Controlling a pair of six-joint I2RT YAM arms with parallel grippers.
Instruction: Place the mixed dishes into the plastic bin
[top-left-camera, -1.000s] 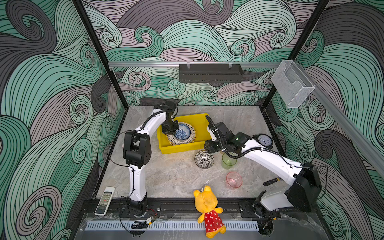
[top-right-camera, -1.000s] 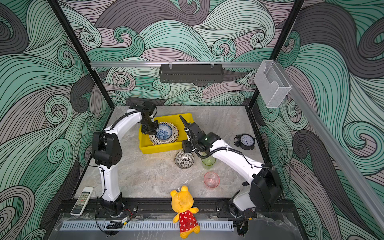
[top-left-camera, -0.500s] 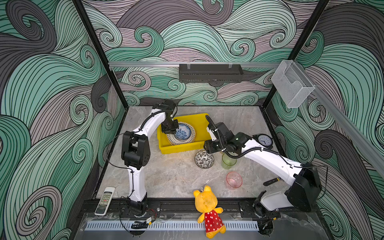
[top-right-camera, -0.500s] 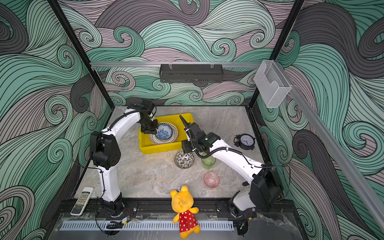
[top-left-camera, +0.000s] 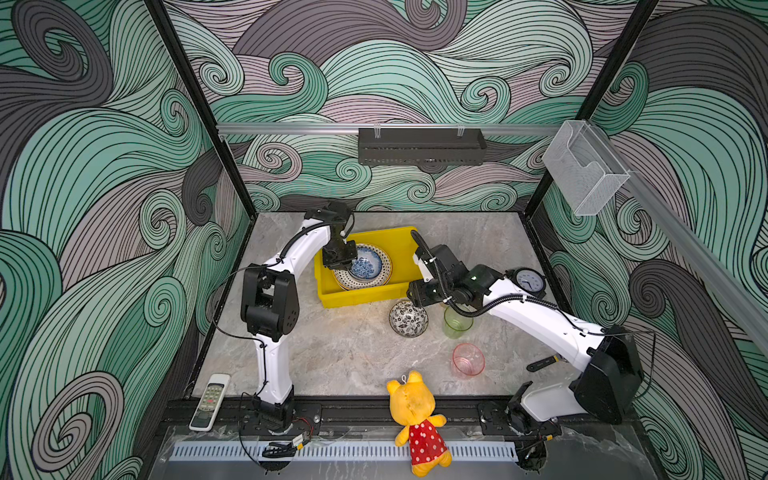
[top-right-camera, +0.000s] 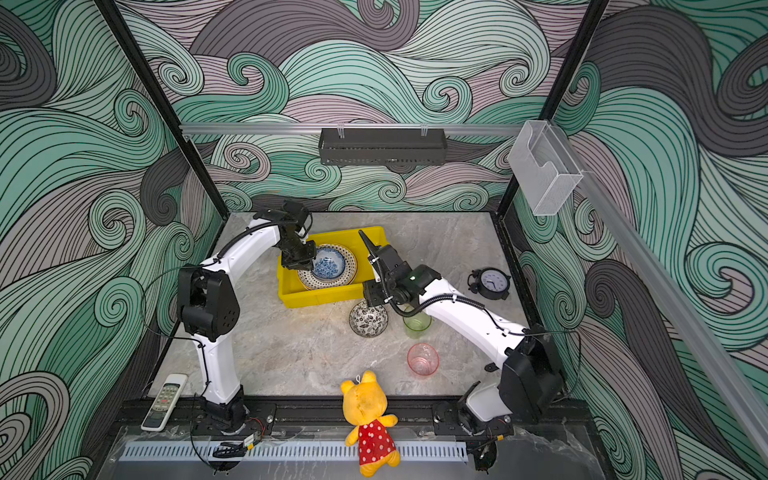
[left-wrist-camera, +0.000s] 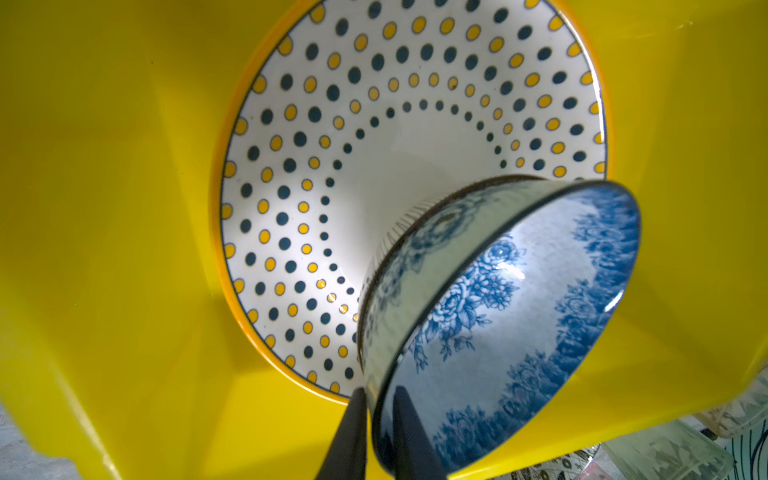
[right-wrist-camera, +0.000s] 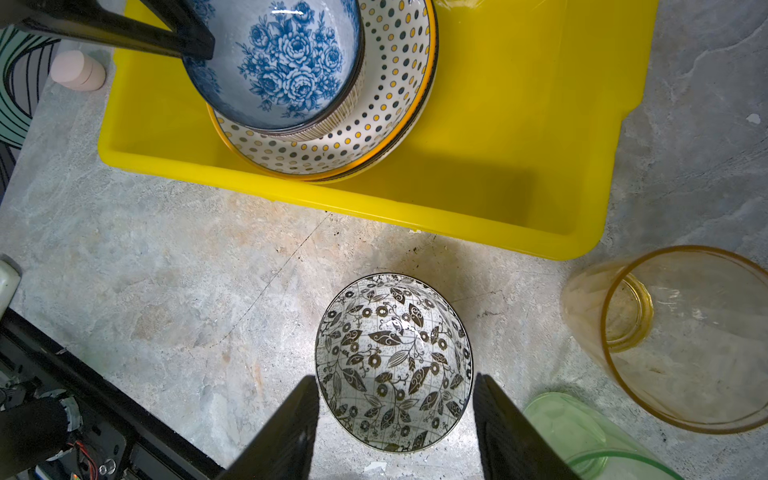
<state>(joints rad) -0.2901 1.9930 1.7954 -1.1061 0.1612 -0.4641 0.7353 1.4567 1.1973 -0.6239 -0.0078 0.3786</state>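
Observation:
The yellow plastic bin (top-left-camera: 361, 299) holds a dotted-rim plate (left-wrist-camera: 311, 166) stacked on another plate. My left gripper (left-wrist-camera: 378, 395) is shut on the rim of the blue floral bowl (left-wrist-camera: 498, 324), one finger inside and one outside. It holds the bowl tilted over the dotted plate (right-wrist-camera: 374, 124). On the table before the bin stands the black-white leafy bowl (right-wrist-camera: 392, 357). My right gripper (right-wrist-camera: 395, 380) is open, held above it. Close to that bowl stand an amber cup (right-wrist-camera: 685, 340) and a green cup (top-left-camera: 457, 322); a pink cup (top-left-camera: 468, 360) is nearer the front.
A yellow plush bear (top-left-camera: 415, 415) lies at the front edge and a remote (top-left-camera: 210, 401) at the front left. A black clock (top-left-camera: 528, 280) stands at the right. A small pink cylinder (right-wrist-camera: 79, 70) stands beside the bin's far corner. The bin's right half (right-wrist-camera: 498, 166) is bare.
Almost nothing has changed. The left arm has shifted slightly with the blue floral bowl still in its grip over the plate. The right gripper stays open above the leafy bowl.

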